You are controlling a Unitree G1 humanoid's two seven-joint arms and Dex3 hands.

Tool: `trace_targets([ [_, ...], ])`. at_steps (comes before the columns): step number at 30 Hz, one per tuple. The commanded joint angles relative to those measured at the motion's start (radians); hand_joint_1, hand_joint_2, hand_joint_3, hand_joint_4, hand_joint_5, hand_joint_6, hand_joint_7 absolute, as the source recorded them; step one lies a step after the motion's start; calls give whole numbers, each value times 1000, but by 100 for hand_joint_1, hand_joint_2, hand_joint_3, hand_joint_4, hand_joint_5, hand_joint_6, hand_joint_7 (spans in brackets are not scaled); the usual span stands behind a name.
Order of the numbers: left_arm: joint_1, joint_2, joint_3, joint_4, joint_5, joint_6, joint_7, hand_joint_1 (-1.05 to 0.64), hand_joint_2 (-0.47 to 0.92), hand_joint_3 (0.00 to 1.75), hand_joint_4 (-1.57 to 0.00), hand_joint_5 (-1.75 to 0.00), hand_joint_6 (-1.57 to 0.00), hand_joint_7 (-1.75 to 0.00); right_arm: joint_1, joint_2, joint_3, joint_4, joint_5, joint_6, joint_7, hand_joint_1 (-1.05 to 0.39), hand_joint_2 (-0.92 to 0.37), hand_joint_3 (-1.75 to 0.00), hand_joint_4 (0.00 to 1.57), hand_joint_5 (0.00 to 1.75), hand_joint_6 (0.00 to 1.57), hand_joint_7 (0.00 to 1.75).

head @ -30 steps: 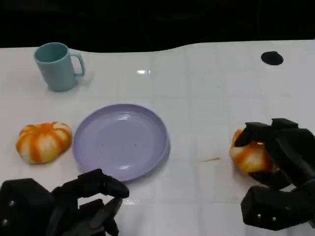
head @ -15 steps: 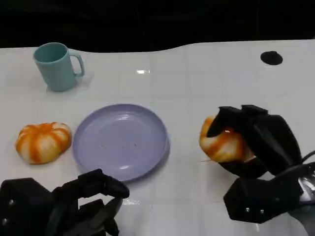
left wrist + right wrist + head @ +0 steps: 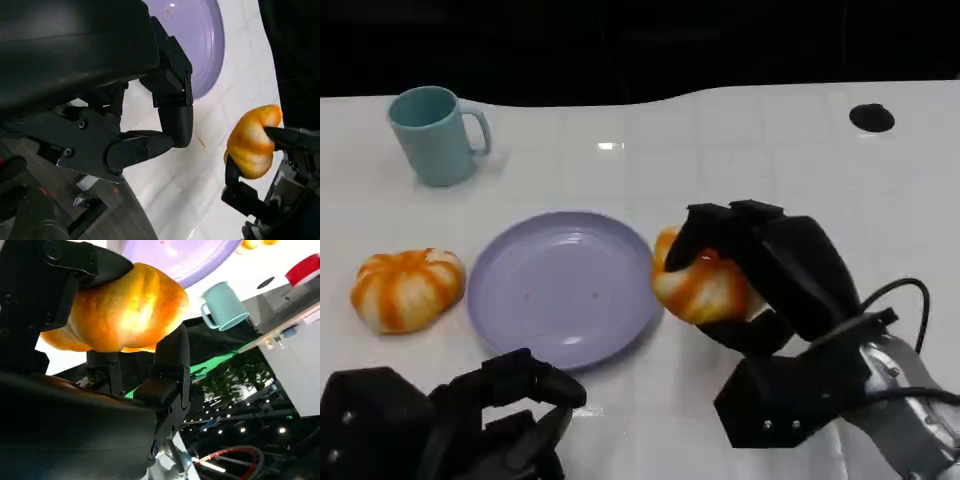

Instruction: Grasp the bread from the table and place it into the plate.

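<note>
Clamping the bread point(image 3: 698, 288) in the right robot hand point(image 3: 770, 270), fingers wrapped over its top and another pressing from beneath, so the soft loaf is being pinched from opposite sides and not balanced on one. Holding it raised off the table point(image 3: 770, 160), as the left wrist view suggests, where the bread point(image 3: 252, 145) is hanging above the white surface with nothing under it. Carrying it at the near right rim of the plate point(image 3: 560, 300), barely overlapping the edge and not yet over the middle; judging the task to be in the transport step, with release to come once the bread is well inside the rim.

Approaching from the side nearest that arm, probably because it is the shortest way in and is leaving the plate's shallow centre free for the drop. In the right wrist view, gripping the bread point(image 3: 120, 310) snugly, its crust bulging a little between the fingers.

Holding the left robot hand point(image 3: 470, 420) still above the near table edge, fingers curled in on nothing, out of the path. Leaving a second bun point(image 3: 408, 288) lying left of the plate and a mug point(image 3: 435, 135) standing upright farther back, both well apart from the carried bread.
</note>
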Motion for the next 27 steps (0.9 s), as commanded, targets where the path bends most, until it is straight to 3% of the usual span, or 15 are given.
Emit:
trace_targets([
  [1,12,4,9,-12,-7,0,3,-28,82,67,-68,-175,-62,-132,-63,42,19,77,21,-30,1,-9,-23,-138,102,175,84,150],
  [3,16,5,6,-14,-4,-2,4,-27,81,69,-68,-175,-62,-132,-95,70,34,127,20,-38,-3,-11,-25,-138,101,175,80,160],
  [7,22,5,3,-26,-1,7,9,-27,79,72,-68,-175,-62,-133,-157,117,56,223,13,-60,-26,-12,-21,-141,100,175,84,156],
  [11,26,2,-3,-29,3,5,11,-26,79,74,-67,-175,-61,-133,-219,163,68,321,16,-69,-42,-14,-24,-139,100,175,75,173],
  [21,30,-5,-15,-33,16,-1,13,-26,77,77,-67,-175,-60,-134,-353,258,74,540,24,-29,-47,-17,-32,-133,98,175,71,174],
  [23,28,-5,-18,-28,21,-9,11,-26,77,77,-68,-175,-60,-134,-371,271,76,571,24,-18,-47,-17,-33,-129,95,175,71,167],
  [26,26,-9,-19,-27,24,-11,14,-26,77,78,-69,-175,-60,-135,-393,290,75,599,35,27,-9,-19,-44,-106,79,170,78,111],
  [27,26,-10,-20,-26,25,-13,14,-26,77,79,-69,-175,-60,-135,-398,295,76,605,41,38,7,-20,-49,-95,74,160,79,98],
])
